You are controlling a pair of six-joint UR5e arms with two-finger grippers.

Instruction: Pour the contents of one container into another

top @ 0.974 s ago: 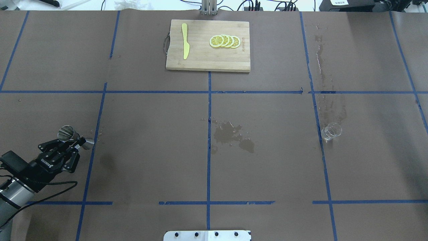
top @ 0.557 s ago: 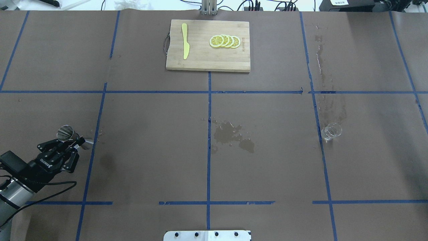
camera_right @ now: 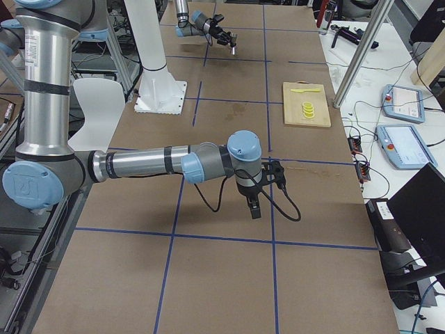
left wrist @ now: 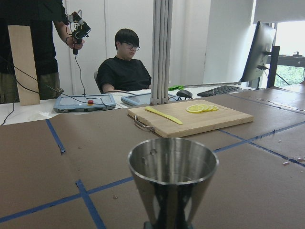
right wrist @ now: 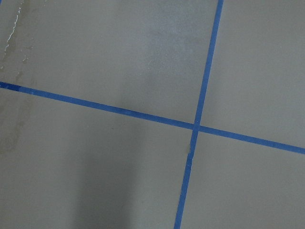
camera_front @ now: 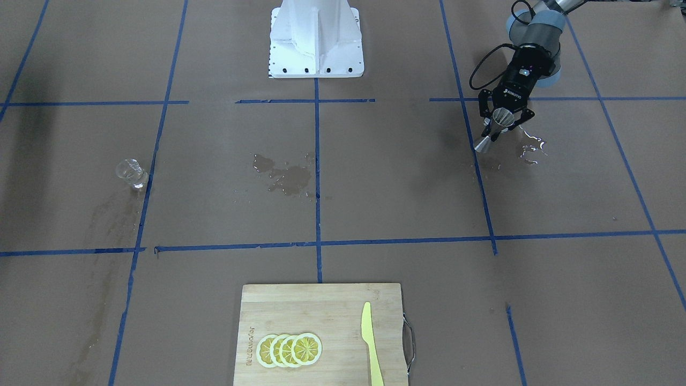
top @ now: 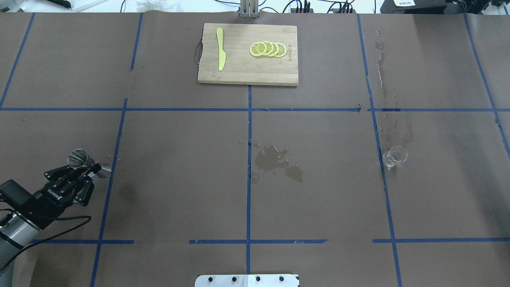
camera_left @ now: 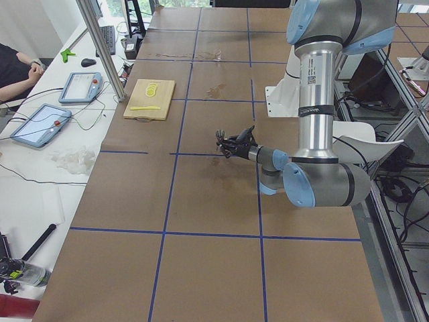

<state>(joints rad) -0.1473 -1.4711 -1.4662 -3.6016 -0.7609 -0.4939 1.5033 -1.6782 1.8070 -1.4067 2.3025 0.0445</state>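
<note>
Brown paper table (top: 179,191) gridded with blue tape (top: 248,199), a wet patch (top: 275,159) at its middle. The left gripper (top: 91,167) clamps the jigger (top: 78,158) at the waist; the cup (top: 394,156) stands well apart, far to its right; the right gripper (camera_right: 254,209), cannot tell

The steel jigger (top: 85,163), hourglass-shaped, hangs tilted (open mouth uppermost) on the robot's left, pinched at its waist by the left gripper (top: 88,169). The clear glass cup (top: 394,156) sits well apart, far right.
</note>
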